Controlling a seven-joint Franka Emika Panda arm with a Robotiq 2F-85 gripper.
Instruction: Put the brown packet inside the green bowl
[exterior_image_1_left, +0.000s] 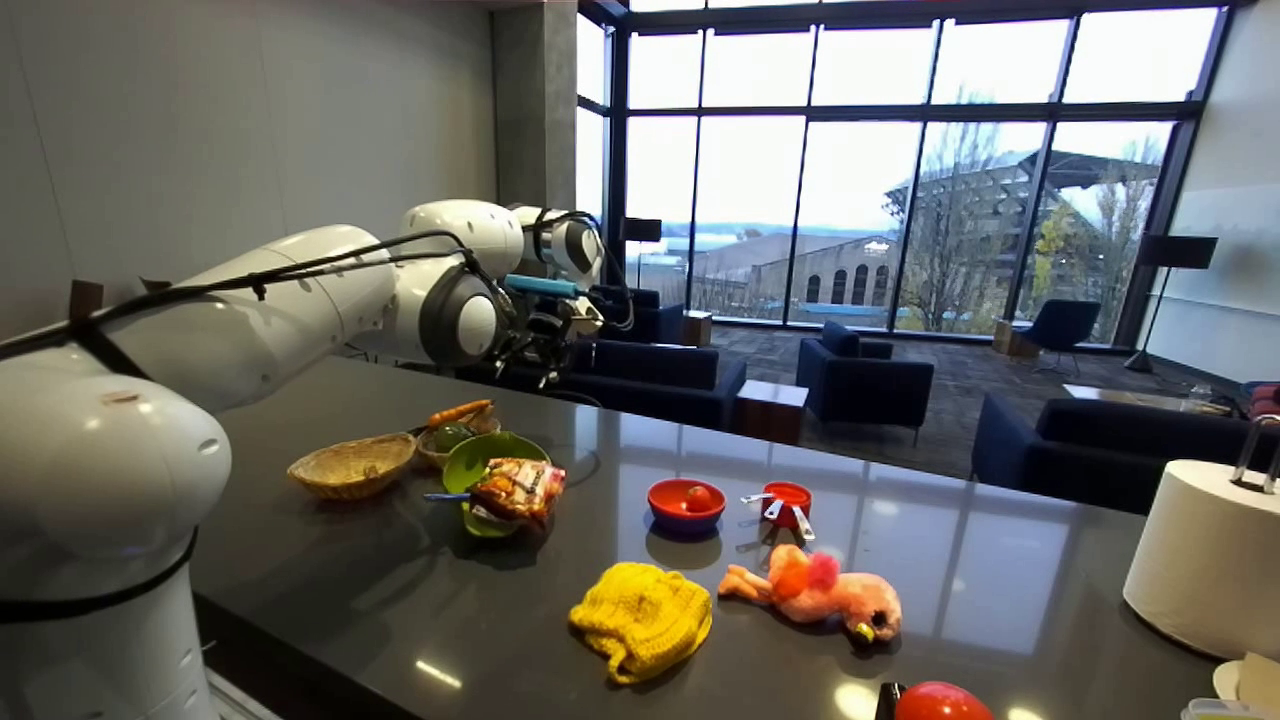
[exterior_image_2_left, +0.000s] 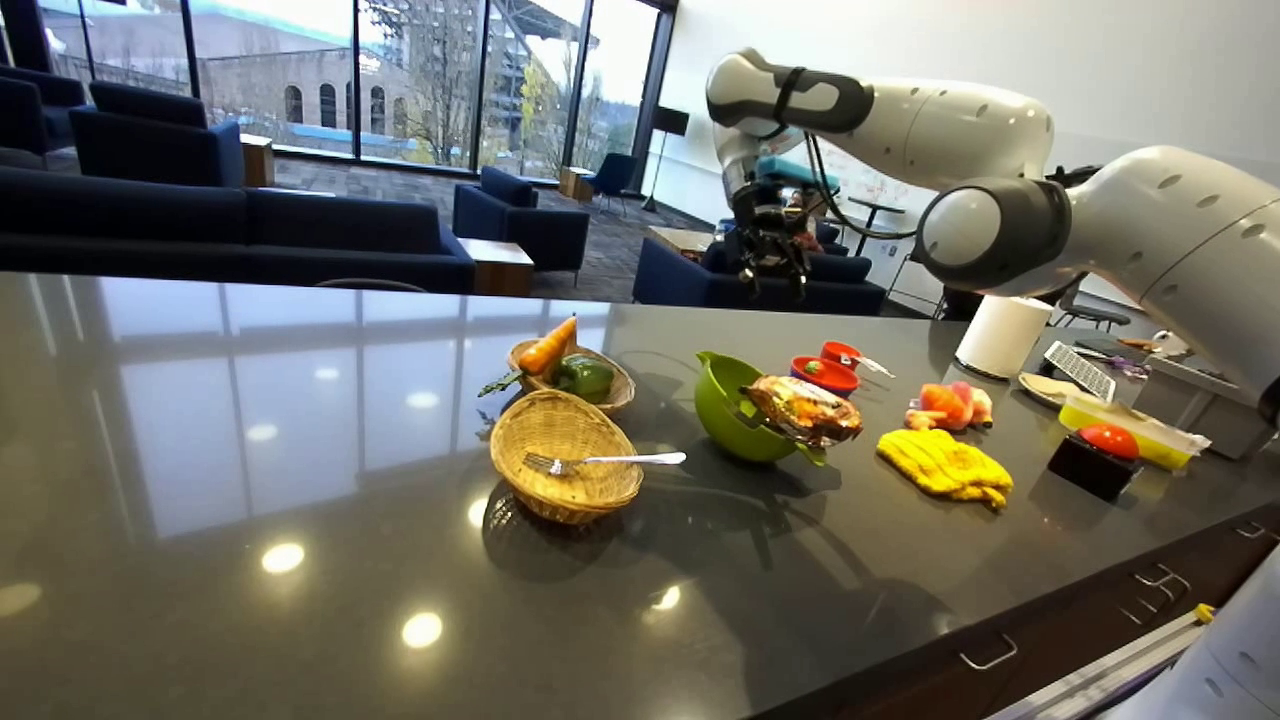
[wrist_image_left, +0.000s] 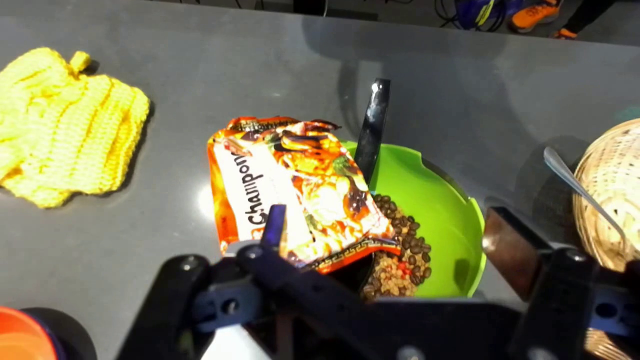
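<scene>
**The packet (exterior_image_2_left: 806, 407) lies across the rim of the green bowl (exterior_image_2_left: 719, 408)**

My tool (exterior_image_2_left: 773, 273) hangs well above the counter (exterior_image_2_left: 250, 650), its fingers (wrist_image_left: 515, 252) unclenched and spread wide apart. Through the wrist view I see the packet partly over the bowl and partly jutting out past its edge. A dark handle (wrist_image_left: 373, 125) pokes out of the bowl; nearby, a fork (exterior_image_2_left: 640, 459) lies in a basket (exterior_image_2_left: 525, 430).

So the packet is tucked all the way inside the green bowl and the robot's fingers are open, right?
Not quite: the packet isn't all the way inside. The wrist view shows part of it sticking out past the edge of the green bowl. The robot's fingers are open, as you said.
</scene>
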